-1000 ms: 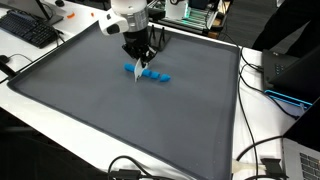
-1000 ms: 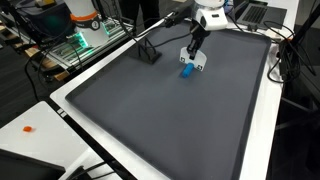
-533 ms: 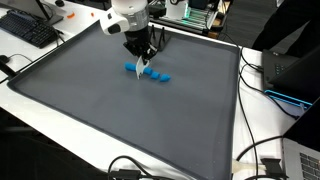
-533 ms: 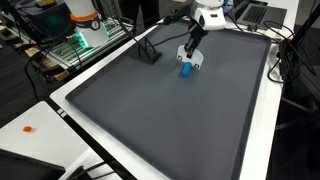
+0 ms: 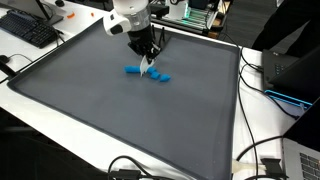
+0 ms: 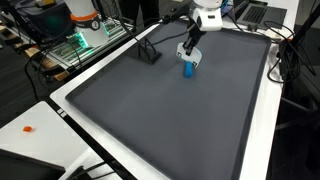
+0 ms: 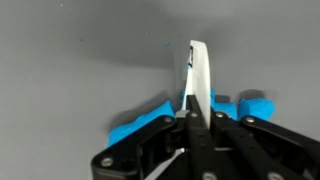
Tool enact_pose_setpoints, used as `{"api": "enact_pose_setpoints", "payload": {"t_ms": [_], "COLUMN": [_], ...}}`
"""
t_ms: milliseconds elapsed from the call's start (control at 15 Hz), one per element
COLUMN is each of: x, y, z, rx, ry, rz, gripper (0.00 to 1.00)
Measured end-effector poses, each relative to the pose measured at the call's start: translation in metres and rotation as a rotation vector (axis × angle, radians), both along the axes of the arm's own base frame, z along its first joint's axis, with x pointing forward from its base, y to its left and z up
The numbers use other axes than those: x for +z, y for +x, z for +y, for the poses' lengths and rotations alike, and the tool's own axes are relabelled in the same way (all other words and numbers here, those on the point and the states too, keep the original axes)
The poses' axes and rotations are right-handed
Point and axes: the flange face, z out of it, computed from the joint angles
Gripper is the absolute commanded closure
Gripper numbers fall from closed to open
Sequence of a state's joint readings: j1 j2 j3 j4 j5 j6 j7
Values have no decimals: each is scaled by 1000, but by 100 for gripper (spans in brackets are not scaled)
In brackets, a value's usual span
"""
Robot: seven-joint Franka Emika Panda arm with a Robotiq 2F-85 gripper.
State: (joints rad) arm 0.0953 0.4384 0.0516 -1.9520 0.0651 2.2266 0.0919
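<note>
My gripper [image 5: 148, 58] is shut on a thin white blade [image 5: 147, 69] that points down at the dark grey mat [image 5: 90, 110]. The blade's tip stands among blue clay-like pieces [image 5: 160, 76], with one piece to its left [image 5: 131, 70]. In the wrist view the white blade [image 7: 198, 75] sticks out from between the jaws [image 7: 197, 118], with blue pieces [image 7: 140, 128] on either side, one of them a lump [image 7: 255, 103]. In an exterior view the gripper [image 6: 190, 50] hangs just above the blue pieces [image 6: 187, 70].
A black stand [image 6: 148, 52] stands on the mat's far part. A keyboard [image 5: 30, 30] lies off the mat's corner. A laptop [image 5: 290, 75] and cables [image 5: 255, 165] lie beside the mat. A small orange thing [image 6: 28, 128] rests on the white table.
The gripper with the white blade has shifted a little along the blue pieces, from the left piece towards the middle. The jaws stay shut on the blade.
</note>
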Motion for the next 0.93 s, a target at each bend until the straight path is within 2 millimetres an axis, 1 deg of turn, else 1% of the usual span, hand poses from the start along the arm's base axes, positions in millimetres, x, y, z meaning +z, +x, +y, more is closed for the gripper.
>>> {"api": "enact_pose_setpoints", "payload": {"t_ms": [200, 600, 933], "x": [0, 1, 2], "y": [-2, -8, -15], "z": [-4, -10, -11], "rx": [-1, 52, 61], "ry": [2, 7, 12], "rz": [1, 7, 13], "gripper": [99, 99, 99]}}
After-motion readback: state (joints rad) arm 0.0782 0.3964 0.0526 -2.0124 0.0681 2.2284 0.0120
